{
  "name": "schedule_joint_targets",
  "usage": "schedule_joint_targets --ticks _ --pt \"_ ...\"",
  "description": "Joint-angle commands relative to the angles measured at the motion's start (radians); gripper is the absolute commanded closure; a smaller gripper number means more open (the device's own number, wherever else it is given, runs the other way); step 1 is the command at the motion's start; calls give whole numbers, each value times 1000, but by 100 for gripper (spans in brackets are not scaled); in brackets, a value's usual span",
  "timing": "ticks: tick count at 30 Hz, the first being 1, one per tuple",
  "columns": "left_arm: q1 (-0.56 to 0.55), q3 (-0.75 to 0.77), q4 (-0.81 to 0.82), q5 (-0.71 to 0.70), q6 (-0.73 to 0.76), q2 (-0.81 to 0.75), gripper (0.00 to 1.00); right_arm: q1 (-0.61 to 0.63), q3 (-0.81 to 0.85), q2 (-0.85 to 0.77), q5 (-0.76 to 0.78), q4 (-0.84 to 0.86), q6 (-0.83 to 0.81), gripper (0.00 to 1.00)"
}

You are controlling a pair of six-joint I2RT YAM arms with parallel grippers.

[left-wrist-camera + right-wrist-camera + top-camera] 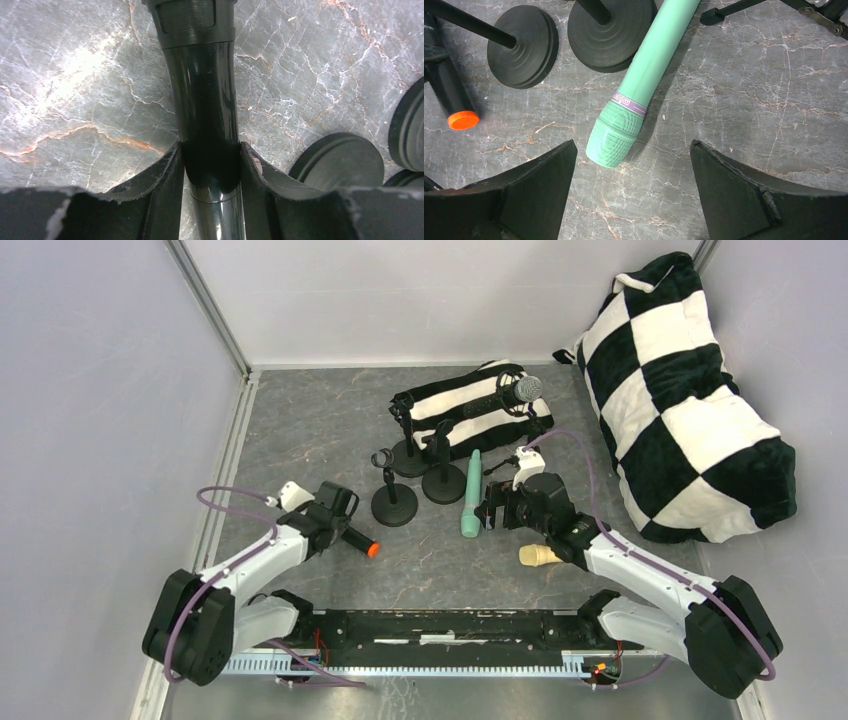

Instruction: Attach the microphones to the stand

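Your left tool (pixel 210 155) is clenched on the black microphone with the orange end (pixel 200 90), one pad on each side of its glossy barrel. You cannot tell whether the microphone rests on the grey marbled surface (pixel 75 75) or hangs just above it. In the top view it sits left of centre, its orange end pointing lower right. Your right tool (pixel 633 150) is released, jaws wide, hovering over the head of the mint green microphone (pixel 649 65). That microphone lies flat just right of the three round-based stands (pixel 394 508) at the frame's centre. The cream-yellow microphone (pixel 538 556) lies below the right tool, partly under the arm. The silver-headed black microphone (pixel 522 390) is held up on a tripod stand in front of a striped cloth (pixel 450 405) at upper centre. A checkered bag (pixel 690 410) fills the upper right.
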Motion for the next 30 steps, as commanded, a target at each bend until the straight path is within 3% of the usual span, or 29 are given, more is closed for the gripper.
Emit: schedule_joint_targets --ticks 1,4,11,17,21,24,30 --pt "9 18 -39 -65 35 -88 88 5 8 -21 23 11 -19 9" --pt "10 68 -93 -102 91 -155 98 5 14 -23 28 7 -27 9" --pt "12 252 -210 -247 255 -338 98 5 39 -78 88 -3 -48 8" --pt "12 446 -146 -206 611 -429 98 5 56 -202 175 49 -73 8" --pt "12 524 -71 -81 787 -455 98 4 111 -244 158 73 -142 7" --pt "11 593 -26 80 891 -434 98 3 237 -220 32 3 -233 4" --pt "11 685 56 506 1038 -357 98 2 366 -207 -174 47 -200 4"
